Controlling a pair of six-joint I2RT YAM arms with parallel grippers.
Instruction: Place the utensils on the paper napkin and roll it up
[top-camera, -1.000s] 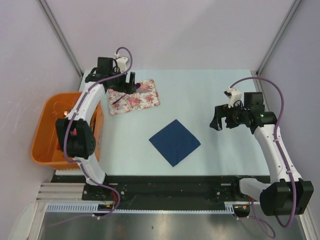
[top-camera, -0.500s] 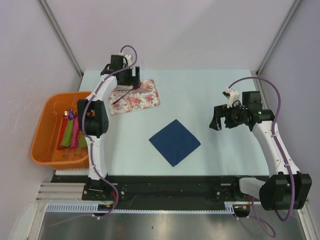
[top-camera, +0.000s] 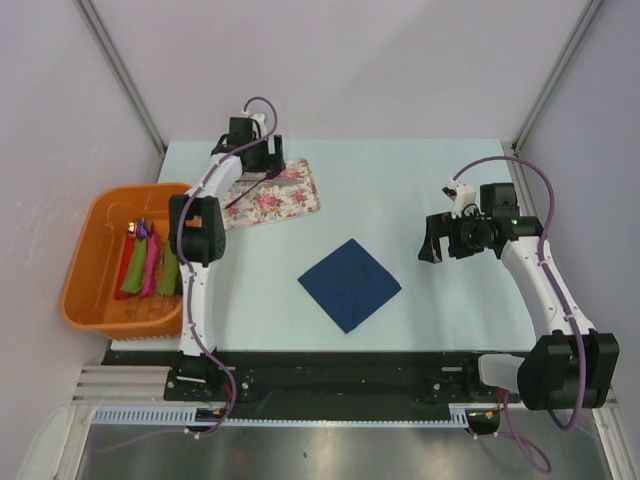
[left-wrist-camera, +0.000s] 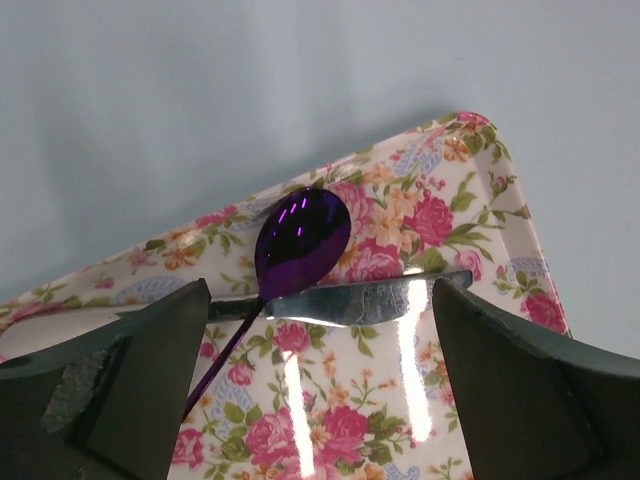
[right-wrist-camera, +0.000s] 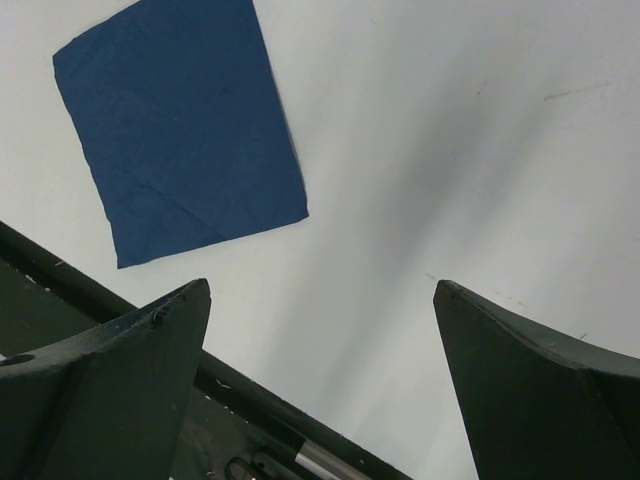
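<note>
Pale desk (top-camera: 400, 180) holds the navy napkin (top-camera: 350, 284) at center, while upper left the left fingers (left-wrist-camera: 130, 380) hang spread over a purple spoon (left-wrist-camera: 302, 232) and silver knife (left-wrist-camera: 370, 300) on the floral tray (top-camera: 292, 203), right fingers (right-wrist-camera: 110, 370) spread too.

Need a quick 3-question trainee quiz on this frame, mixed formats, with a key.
1. True or false: a utensil already lies on the paper napkin.
2. The purple spoon lies on: A the napkin; B the floral tray; C neither.
3. Which hand hovers over the tray, and is it open or shut?

Key
1. False. The paper napkin is bare.
2. B.
3. The left hand, open, straddling the spoon without gripping it.
</note>
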